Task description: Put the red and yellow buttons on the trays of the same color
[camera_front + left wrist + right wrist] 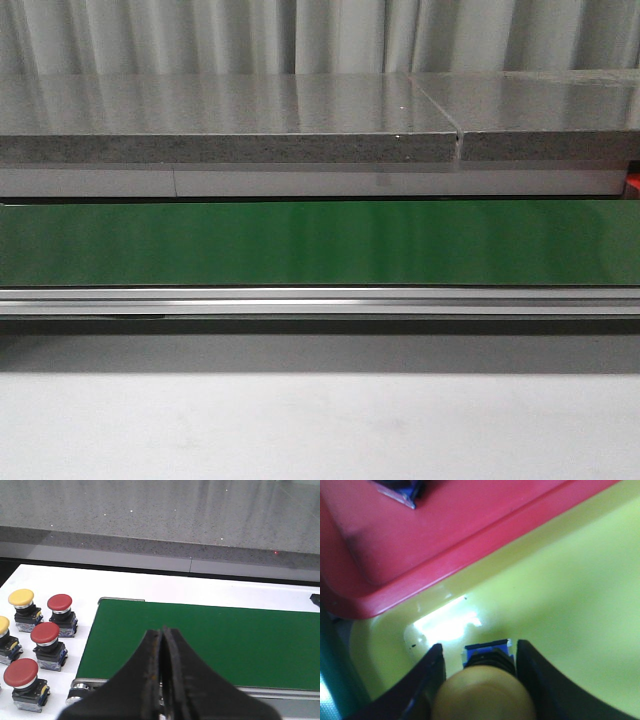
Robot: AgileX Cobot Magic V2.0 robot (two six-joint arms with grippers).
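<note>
Holding a yellow button (482,695) between its fingers (422,682), right hand (480,680) low inside the yellow tray (570,605), just beside the red tray (420,545), which carries a partly seen button base (400,490). Left hand (162,670) clenched on nothing above the near edge of the green conveyor belt (225,640). Noted beside the belt on the white counter (150,585): three red buttons (45,632) and two yellow buttons (21,597), upright.

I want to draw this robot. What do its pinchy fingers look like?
Both grippers have black fingers. The left gripper has two wide curved fingers narrowing to thin tips, with little rusty-brown scuffs along their inner edges. The right gripper shows two dark, smooth, rounded fingers. No cables or markings show.
</note>
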